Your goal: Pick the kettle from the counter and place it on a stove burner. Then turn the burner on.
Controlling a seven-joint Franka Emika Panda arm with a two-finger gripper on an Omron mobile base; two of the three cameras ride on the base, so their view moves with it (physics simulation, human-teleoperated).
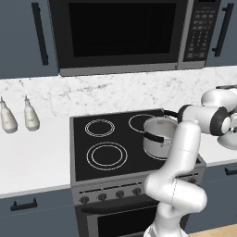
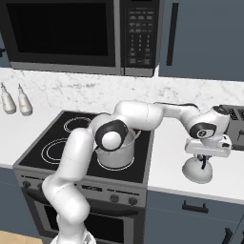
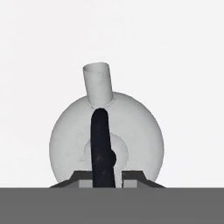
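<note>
One pot [image 2: 114,151] occupies our nearest burner [image 1: 107,155] side as our gripper [image 2: 206,159] pinches the handle [image 3: 101,144] of the kettle [image 2: 197,170], on the counter [image 2: 171,162] at the stove's three o'clock; a thin-handle grip may let it swing into the pot.

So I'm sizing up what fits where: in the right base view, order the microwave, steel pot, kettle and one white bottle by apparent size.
1. Microwave
2. Steel pot
3. Kettle, nearer the camera, so its rank against the pot is unsure
4. Bottle, farthest away
</note>
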